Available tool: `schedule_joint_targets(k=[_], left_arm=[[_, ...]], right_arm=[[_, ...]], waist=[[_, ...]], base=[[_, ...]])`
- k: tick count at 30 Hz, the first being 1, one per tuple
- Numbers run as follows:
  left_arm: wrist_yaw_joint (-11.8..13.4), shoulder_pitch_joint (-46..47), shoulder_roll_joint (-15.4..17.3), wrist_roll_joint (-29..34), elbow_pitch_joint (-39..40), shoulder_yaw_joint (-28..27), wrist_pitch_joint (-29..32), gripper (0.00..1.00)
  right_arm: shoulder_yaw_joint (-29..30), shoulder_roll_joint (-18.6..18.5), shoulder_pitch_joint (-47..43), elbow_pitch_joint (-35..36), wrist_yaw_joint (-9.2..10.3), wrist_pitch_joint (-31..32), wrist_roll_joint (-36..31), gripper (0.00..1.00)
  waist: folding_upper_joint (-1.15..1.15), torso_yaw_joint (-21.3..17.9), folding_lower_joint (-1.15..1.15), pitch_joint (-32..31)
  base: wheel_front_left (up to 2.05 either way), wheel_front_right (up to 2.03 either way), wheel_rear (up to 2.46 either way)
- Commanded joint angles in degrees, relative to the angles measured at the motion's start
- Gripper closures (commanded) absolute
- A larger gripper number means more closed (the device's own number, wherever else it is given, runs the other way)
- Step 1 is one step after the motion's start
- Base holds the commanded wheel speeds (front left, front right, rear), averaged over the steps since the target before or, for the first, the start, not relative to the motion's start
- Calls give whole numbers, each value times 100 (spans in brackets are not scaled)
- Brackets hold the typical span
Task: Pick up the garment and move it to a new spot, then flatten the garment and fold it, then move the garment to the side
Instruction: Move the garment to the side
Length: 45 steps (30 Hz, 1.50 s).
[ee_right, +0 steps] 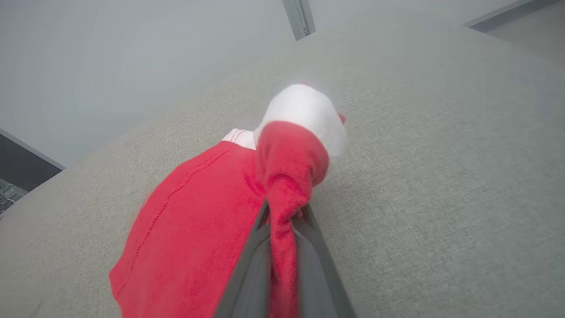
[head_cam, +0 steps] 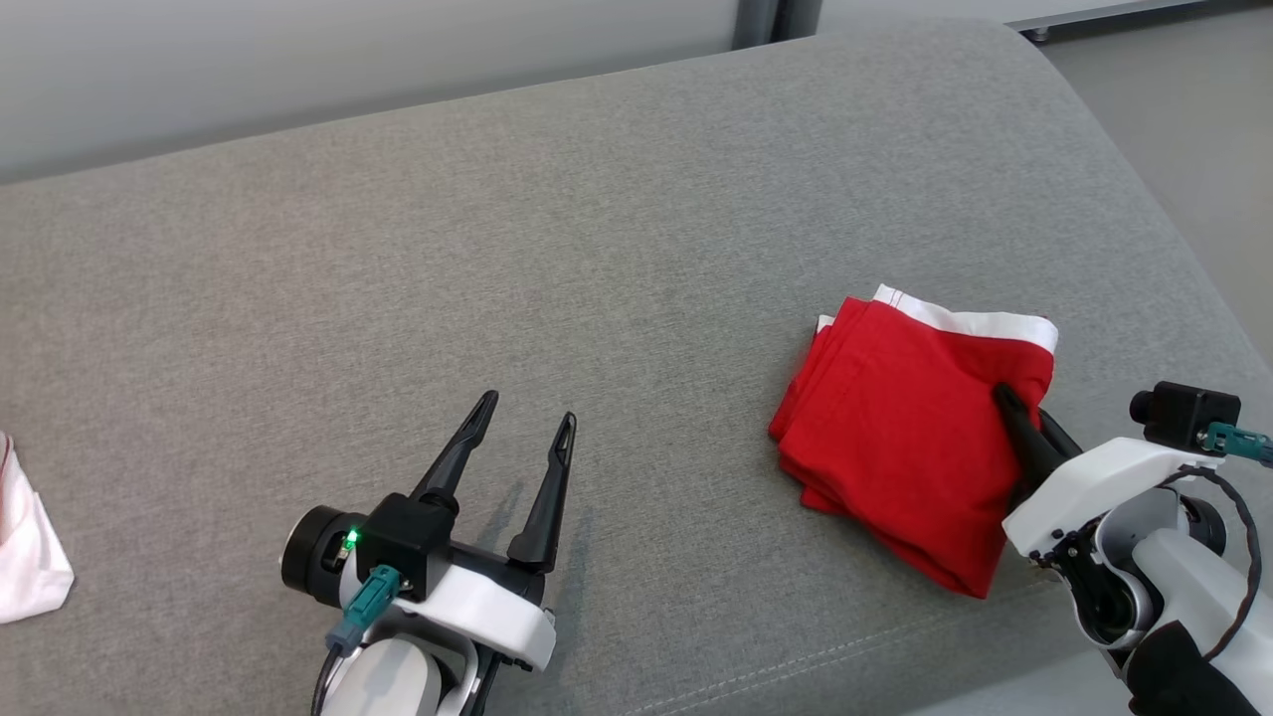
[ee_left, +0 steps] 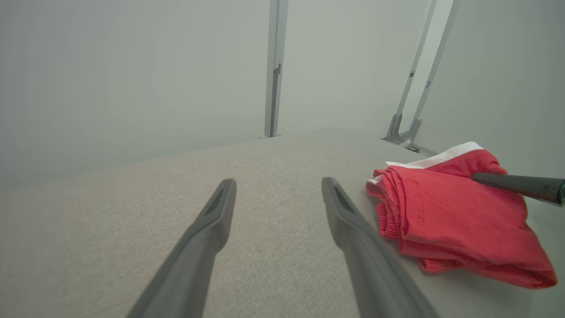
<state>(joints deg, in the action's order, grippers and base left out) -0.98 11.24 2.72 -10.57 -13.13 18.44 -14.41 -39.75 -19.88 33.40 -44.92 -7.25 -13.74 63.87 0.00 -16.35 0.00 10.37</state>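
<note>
1. Garment point(head_cam: 895, 438), a folded red fabric piece with a white band: the right gripper holds it with its right side raised off the broad grey woven upholstered cushion point(head_cam: 597, 249), which is the largest thing here. The cushion runs from the near edge to a pale grey wall point(head_cam: 298, 70) at the far side, and its far right corner is rounded.
2. The garment is at the right of the cushion, toward the near edge and well apart from the left arm. It is stacked in several layers, whose edges show on its left side in the left wrist view point(ee_left: 450, 221). The white band lies along its far edge.
3. The right gripper point(head_cam: 1014, 403) reaches in from the near right. Its two dark fingers are closed on the garment's right corner. In the right wrist view a ridge of red cloth point(ee_right: 190, 234) is pinched between the fingers point(ee_right: 247, 274) and stands up above them, with the white band at its top.
4. The left gripper point(head_cam: 529, 409) is at the near left, low over bare cushion, with its fingers spread wide and nothing between them. In the left wrist view point(ee_left: 278, 182) the fingers point toward the far side, and the garment lies to their right.
5. A crumpled pale white cloth point(head_cam: 30, 547) lies at the left edge of the cushion, well apart from both grippers.
</note>
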Motion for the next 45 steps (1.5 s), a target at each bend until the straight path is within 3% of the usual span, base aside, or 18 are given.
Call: schedule_joint_targets(k=[1, 11, 23, 38, 45], left_arm=[[-23, 215, 16, 56, 135, -186, -59, 0], [-35, 233, 16, 58, 153, -135, -59, 0], [-179, 401, 58, 206, 422, -133, -59, 0], [-274, 987, 128, 384, 703, -73, -59, 0], [-345, 1204, 132, 349, 780, -13, -59, 0]], right_arm=[[-43, -44, -140, 131, -24, -125, -48, 100], [126, -46, -128, 185, -24, -125, -154, 100], [945, -138, 1166, 315, -24, -126, -769, 100], [1383, -518, 3525, -833, -24, -126, -1261, 100], [2226, -708, 3980, -1475, -24, -126, -1388, 100]], waist=[[0, -129, 0, -40], [0, -222, 0, 14], [0, 241, 0, 595], [0, 998, 0, 1954], [0, 1170, 0, 2403]], base=[[0, 0, 0], [0, 0, 0], [0, 0, 0], [0, 0, 0], [0, 0, 0]])
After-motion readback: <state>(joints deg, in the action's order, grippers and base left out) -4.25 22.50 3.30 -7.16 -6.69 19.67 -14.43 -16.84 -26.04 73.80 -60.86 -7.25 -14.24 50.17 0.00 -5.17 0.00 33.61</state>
